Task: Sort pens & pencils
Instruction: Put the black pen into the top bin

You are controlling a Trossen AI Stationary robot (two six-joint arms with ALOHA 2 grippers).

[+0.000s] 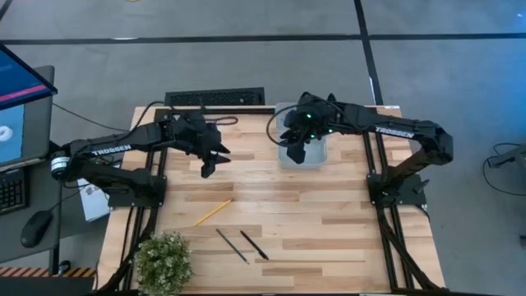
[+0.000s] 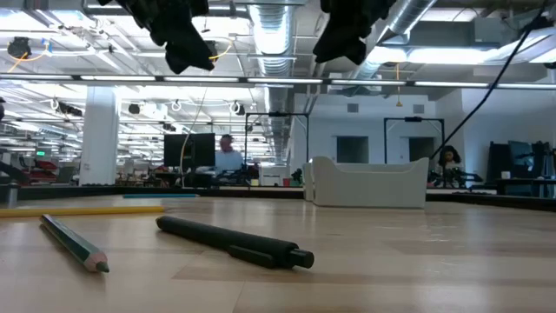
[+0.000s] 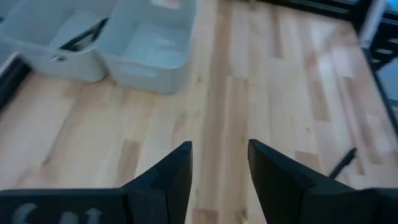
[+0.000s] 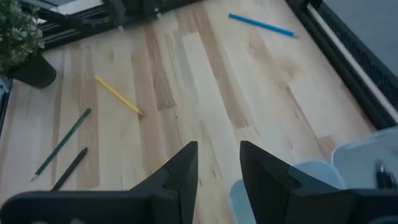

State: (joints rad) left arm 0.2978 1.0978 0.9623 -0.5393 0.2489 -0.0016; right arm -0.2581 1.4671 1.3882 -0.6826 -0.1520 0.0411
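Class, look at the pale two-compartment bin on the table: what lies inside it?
In the left wrist view, the bin holds one dark pen in one compartment; the other compartment looks empty. From above, the right gripper covers part of it.

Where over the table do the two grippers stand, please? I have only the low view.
Observer: The left gripper hangs open over bare wood on the left-arm side of the bin. The right gripper hangs open above that bin.
Operator: Thank you. Does the bin hold anything?
Observer: Yes, the left wrist view shows one dark pen lying in one of its two compartments.
Operator: Is anything else on the table?
Observer: A small potted plant stands at the corner on the left arm's side, near the green pencil.
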